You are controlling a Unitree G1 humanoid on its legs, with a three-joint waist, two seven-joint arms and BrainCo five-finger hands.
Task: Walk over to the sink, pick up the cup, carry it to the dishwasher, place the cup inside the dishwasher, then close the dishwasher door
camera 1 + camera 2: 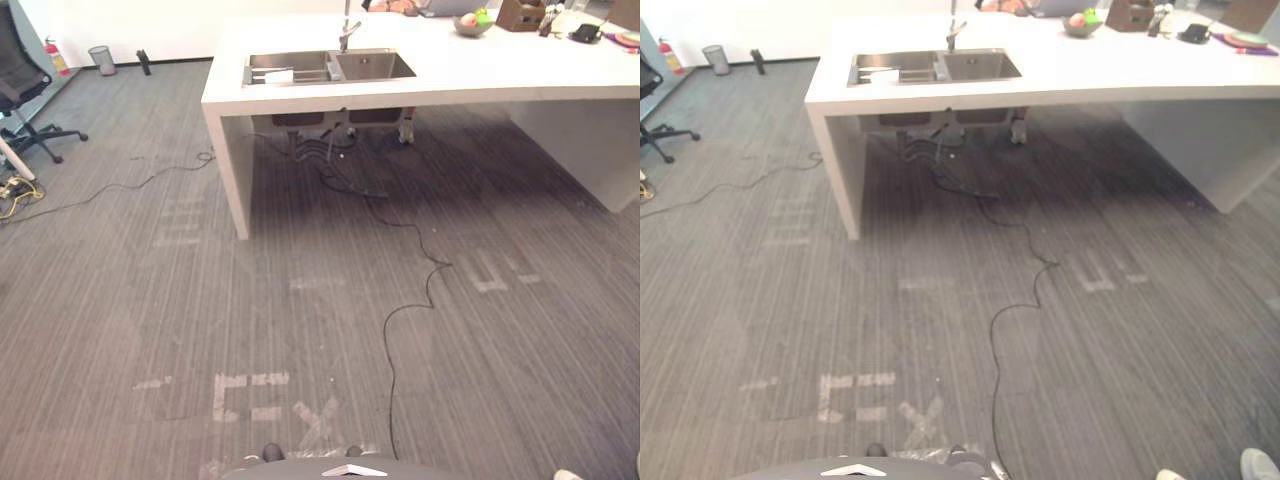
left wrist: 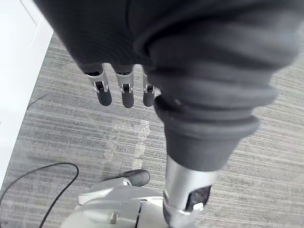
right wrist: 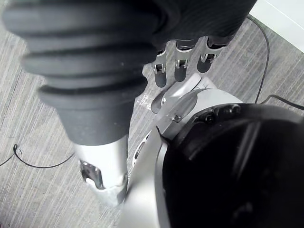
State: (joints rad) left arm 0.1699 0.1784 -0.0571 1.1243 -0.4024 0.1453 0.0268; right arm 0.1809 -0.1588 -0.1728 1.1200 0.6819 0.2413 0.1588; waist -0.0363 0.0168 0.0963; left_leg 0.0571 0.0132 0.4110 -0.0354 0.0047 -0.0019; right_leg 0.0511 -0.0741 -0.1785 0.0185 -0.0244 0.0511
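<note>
A wide stretch of grey carpet (image 1: pixel 120 300), marked with worn pale tape, lay between the robot and the work, so by my judgement the task had barely begun: the walk to the sink was not yet done. Across that floor stood the long white counter (image 1: pixel 470 70), and set into its near end was the steel sink (image 1: pixel 375 66) with two basins and a faucet (image 1: pixel 347 35) behind them. Off to the left, well apart from the counter, an office chair (image 1: pixel 25 80) stood near the wall. The left hand (image 2: pixel 126 90) hung down over the carpet with its fingers straight and relaxed, nothing in it. The right hand (image 3: pixel 180 69) hung the same way, fingers loose and empty. A small pale thing (image 1: pixel 278 75) lay in the left basin; it was too small to tell whether that was the cup, but since neither hand carried anything, the cup was most likely at the sink. Everything was therefore left to do: reaching the sink, picking up the cup, carrying it to the dishwasher, placing it inside and closing the door
</note>
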